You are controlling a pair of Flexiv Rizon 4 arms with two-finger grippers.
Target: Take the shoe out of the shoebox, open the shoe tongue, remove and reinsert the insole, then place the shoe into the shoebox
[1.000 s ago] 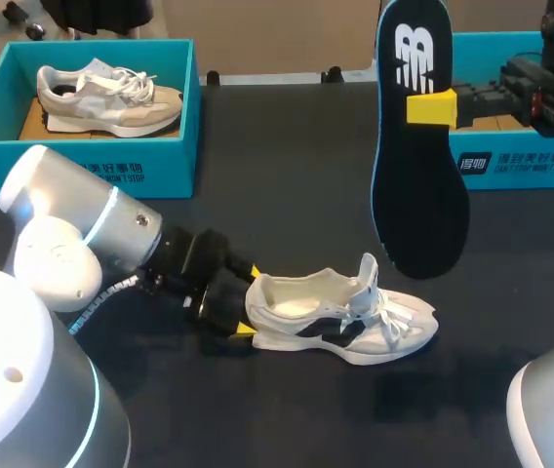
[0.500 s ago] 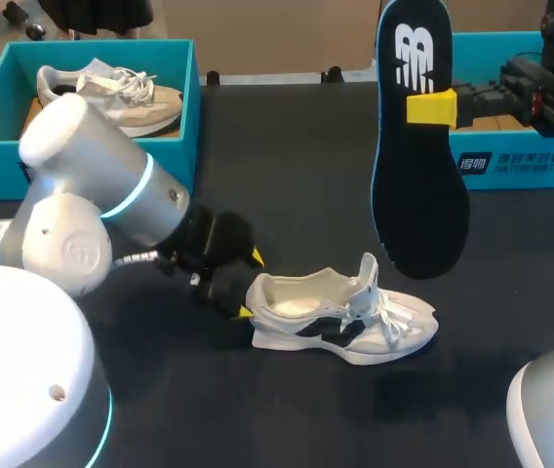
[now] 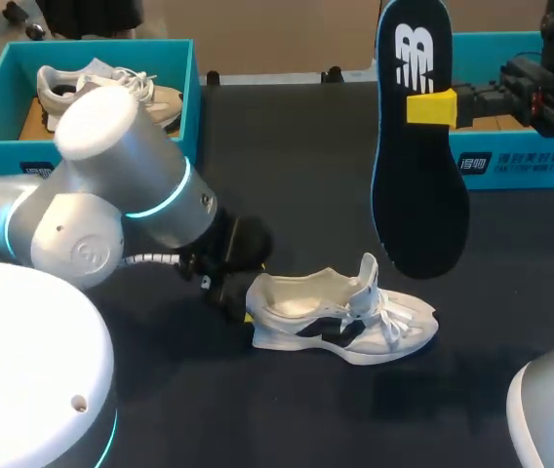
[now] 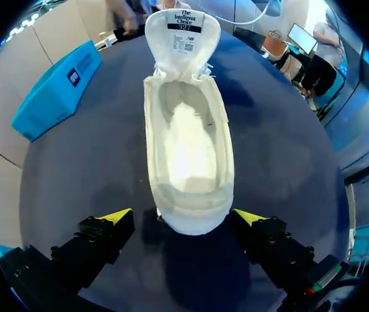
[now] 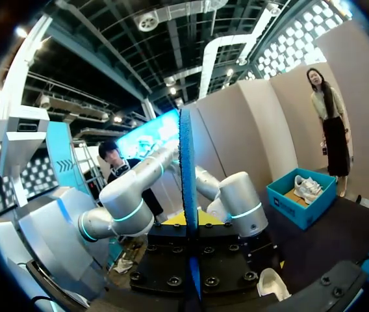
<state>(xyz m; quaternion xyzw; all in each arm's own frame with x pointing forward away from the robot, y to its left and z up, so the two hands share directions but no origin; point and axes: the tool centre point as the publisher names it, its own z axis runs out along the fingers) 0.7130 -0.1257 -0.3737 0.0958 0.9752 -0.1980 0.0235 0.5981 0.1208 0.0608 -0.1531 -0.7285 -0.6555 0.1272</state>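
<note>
- Swung up and across since a second ago: the left arm's pale joints, which now loom at 10 o'clock of its pincer. Neither shoe nor insole has shifted.
- The shoe (image 3: 340,322) lies on its sole mid-tabletop (image 3: 296,156), out of any shoebox. Its long axis runs 9 to 3 o'clock, with the heel at 9, and the tongue (image 3: 368,273) is flipped upright.
- The left pincer (image 3: 250,292) sits at the heel end, spread, one finger on either side of the heel and seemingly just clear of it in the wrist view (image 4: 183,216).
- The insole (image 3: 415,185) hangs on end at 1 o'clock of the shoe, well above it. It is pinched near its top by the right pincer (image 3: 431,107), whose arm comes in from 3 o'clock.
- Judgement: reinsertion turns on tipping the insole's vertical axis down into line with the shoe's opening, while the left pincer steadies the heel.
</note>
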